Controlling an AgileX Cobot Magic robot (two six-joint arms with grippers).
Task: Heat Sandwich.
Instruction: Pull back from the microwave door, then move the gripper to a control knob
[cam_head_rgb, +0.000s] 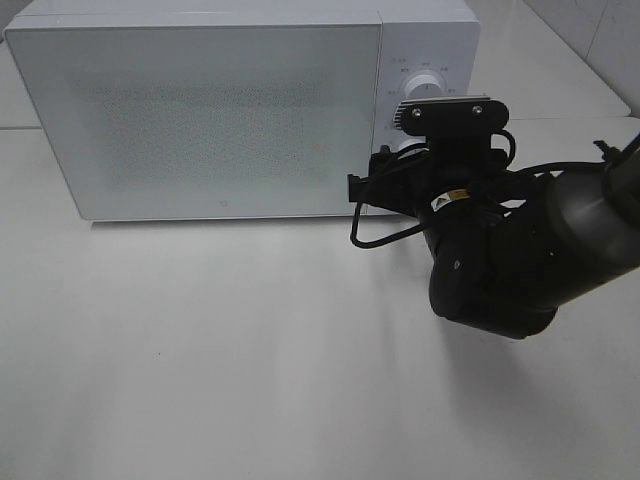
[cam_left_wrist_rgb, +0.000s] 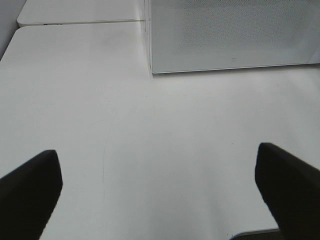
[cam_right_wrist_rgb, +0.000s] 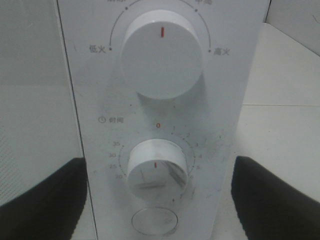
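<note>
Facing the microwave (cam_head_rgb: 200, 110) at its control panel, our right gripper (cam_right_wrist_rgb: 157, 200) has its jaws spread wide. One dark finger (cam_right_wrist_rgb: 45, 200) stands on each side of the lower knob (cam_right_wrist_rgb: 156, 167), and neither touches it, so this gripper is released and grasps nothing. Just past the lower knob, toward the microwave's base, we see a round button (cam_right_wrist_rgb: 154, 221). The larger upper knob (cam_right_wrist_rgb: 162, 55) sits above the lower one on the same panel, and its red mark points straight away from the lower knob. From high up, our right arm (cam_head_rgb: 530, 260) reaches in from the microwave's knob side, with its wrist camera (cam_head_rgb: 450, 112) covering part of the panel.

Our left gripper (cam_left_wrist_rgb: 160, 195) is also released, jaws wide apart with nothing between them. It hangs over the white table (cam_head_rgb: 250, 350) in front of the microwave, toward the door end and well apart from it.

The microwave door (cam_head_rgb: 195, 120) is shut, and its speckled front hides the inside. We cannot tell where the sandwich is, since no view shows it.
</note>
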